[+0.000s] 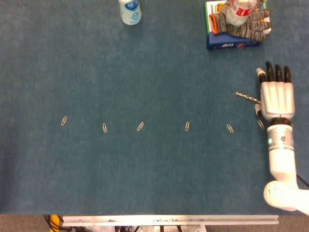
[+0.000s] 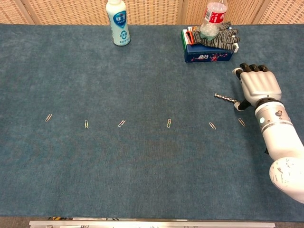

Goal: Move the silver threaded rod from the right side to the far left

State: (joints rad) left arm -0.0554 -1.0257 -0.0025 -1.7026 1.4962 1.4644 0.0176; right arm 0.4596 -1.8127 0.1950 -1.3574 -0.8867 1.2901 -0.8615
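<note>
The right hand [image 1: 276, 96] lies flat, fingers open and holding nothing, right beside the silver threaded rod [image 1: 247, 97]. My worry is a fingertip nudging the rod, sending it rolling across the felt. It's thin, ridged, lying slantwise at the table's right side.

Lab test bench: blue felt table [image 1: 145, 169], paperclip row [image 1: 140, 126], wicker screen [image 2: 156, 12].

Broad bare felt twd table's [image 1: 145, 58] left edge; only flat paperclip row [image 1: 140, 126] mid-table, white bottle [image 1: 130, 10] & box pile [image 1: 235, 29] at far edge.
</note>
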